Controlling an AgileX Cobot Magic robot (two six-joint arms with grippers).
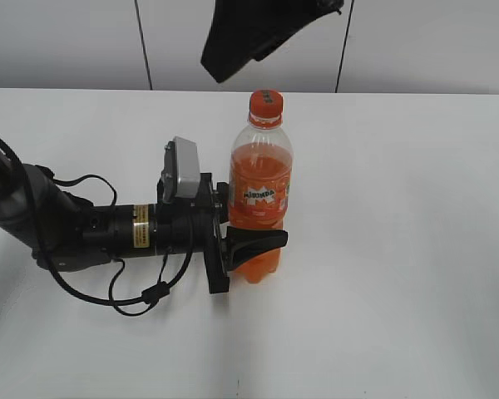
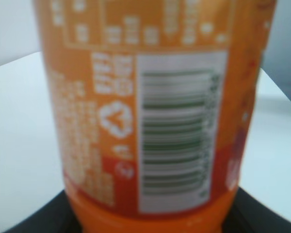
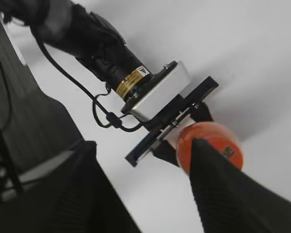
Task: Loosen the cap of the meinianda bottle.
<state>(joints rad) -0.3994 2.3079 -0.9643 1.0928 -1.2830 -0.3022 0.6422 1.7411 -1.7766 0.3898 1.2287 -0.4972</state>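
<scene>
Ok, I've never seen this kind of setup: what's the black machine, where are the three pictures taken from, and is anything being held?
It is a two-armed robot at a white table. One picture looks down from in front; the other two come from cameras on each arm's wrist. The left claw grips a bottle of orange drink low on its body, keeping it upright; its camera sees only the blurred label up close. The right claw hangs above the cap, apart from it, open and holding nothing; its camera looks down past its own fingers at the cap. I see nothing else on the table.
</scene>
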